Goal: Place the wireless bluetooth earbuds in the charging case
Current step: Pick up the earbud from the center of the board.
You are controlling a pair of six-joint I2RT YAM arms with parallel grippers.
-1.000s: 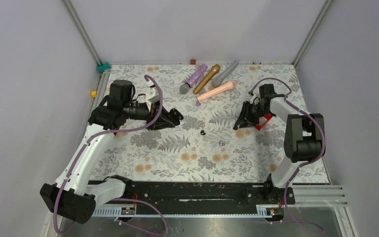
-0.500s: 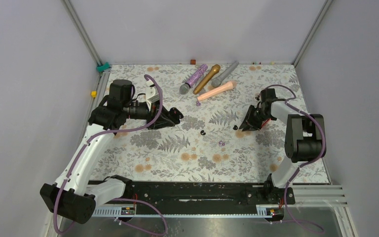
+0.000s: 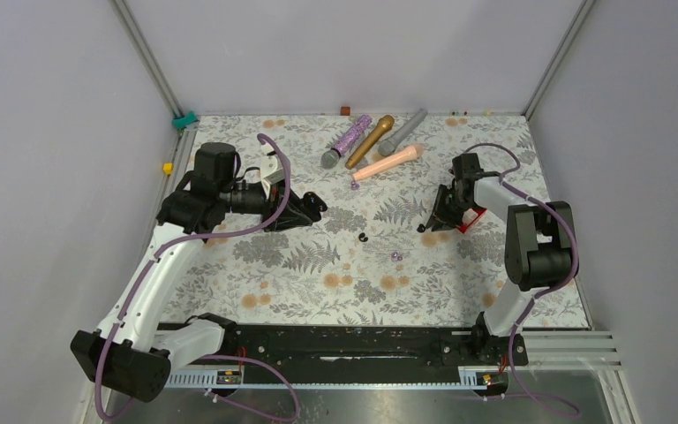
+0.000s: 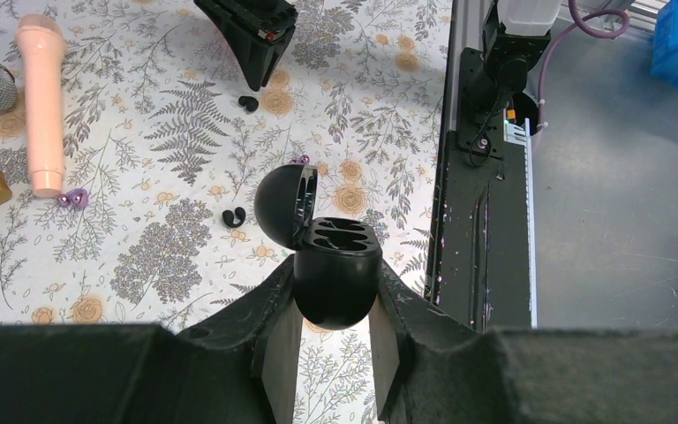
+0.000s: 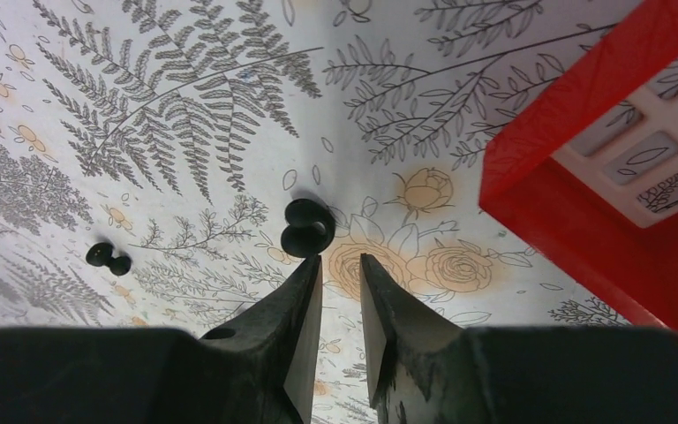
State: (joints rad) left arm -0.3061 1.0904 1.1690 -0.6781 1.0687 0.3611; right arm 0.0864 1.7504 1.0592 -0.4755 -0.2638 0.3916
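Left gripper (image 4: 336, 268): squeezed tight on the black charging case (image 4: 322, 247). The lid was flipped open, likely so a bud could go straight in.
Right gripper (image 5: 340, 261): fingers a little apart with nothing in them, tips low, ready to pinch.
Black earbud (image 5: 307, 227): lay on the flowery table (image 5: 185, 106), just past the right fingertips.
Other buds: second black earbud (image 5: 108, 257) and purple earbud (image 3: 395, 256) lay on the table.
Case slots: both empty.

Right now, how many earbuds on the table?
4. Black earbud ahead of the right end effector; second black earbud and a purple earbud mid-table; second purple earbud by the pink microphone. Charging case empty.
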